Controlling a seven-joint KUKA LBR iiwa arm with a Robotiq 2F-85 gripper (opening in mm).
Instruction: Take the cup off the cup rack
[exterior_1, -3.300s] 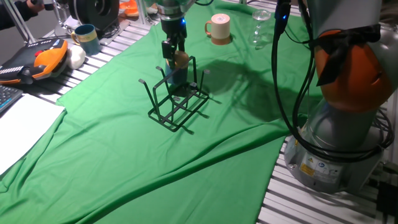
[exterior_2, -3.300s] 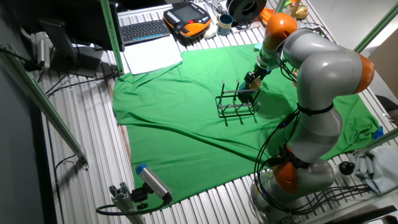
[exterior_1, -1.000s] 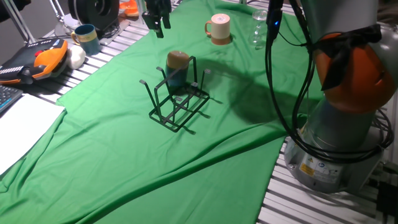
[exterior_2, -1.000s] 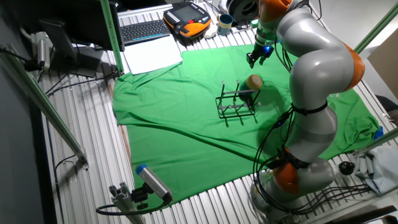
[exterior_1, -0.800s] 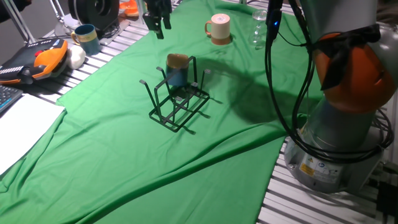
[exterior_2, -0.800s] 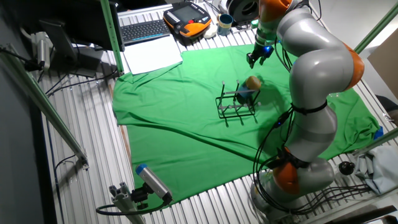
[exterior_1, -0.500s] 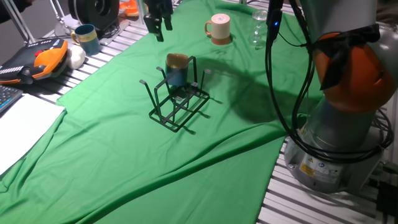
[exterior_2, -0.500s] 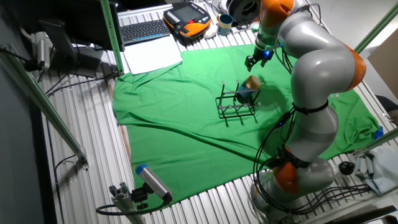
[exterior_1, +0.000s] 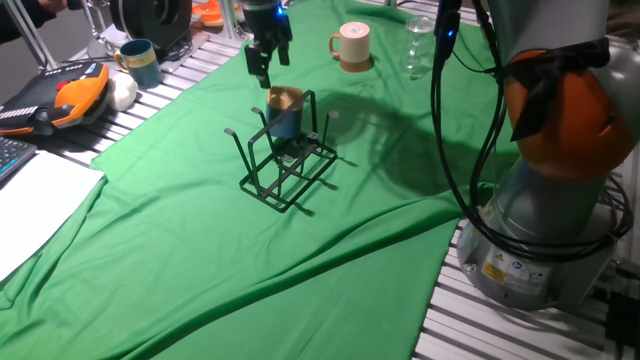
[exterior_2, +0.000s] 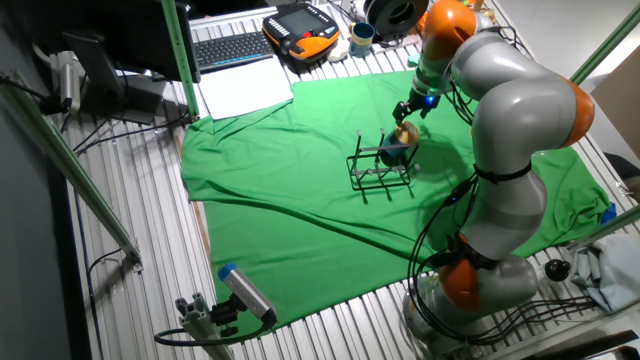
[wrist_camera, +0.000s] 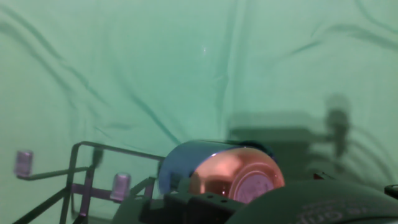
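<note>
Blue cup (exterior_1: 284, 112), tan end up, sits on a prong of the cup rack (exterior_1: 285, 160). My gripper (exterior_1: 268, 62) hovers above, open, empty. Looks light, rigid, slippery; I'd pinch its sides.

Cup (wrist_camera: 217, 171): glossy glazed finish, blue wall, tan end catching light. Cup rack (exterior_1: 285, 160): thin black wire, matt. Cloth (exterior_1: 250, 260): green fabric, matt, creased. Table (exterior_2: 330, 325) edge: ribbed bare metal. Arm casing (exterior_2: 520, 130): smooth, semi-gloss grey and orange.
</note>
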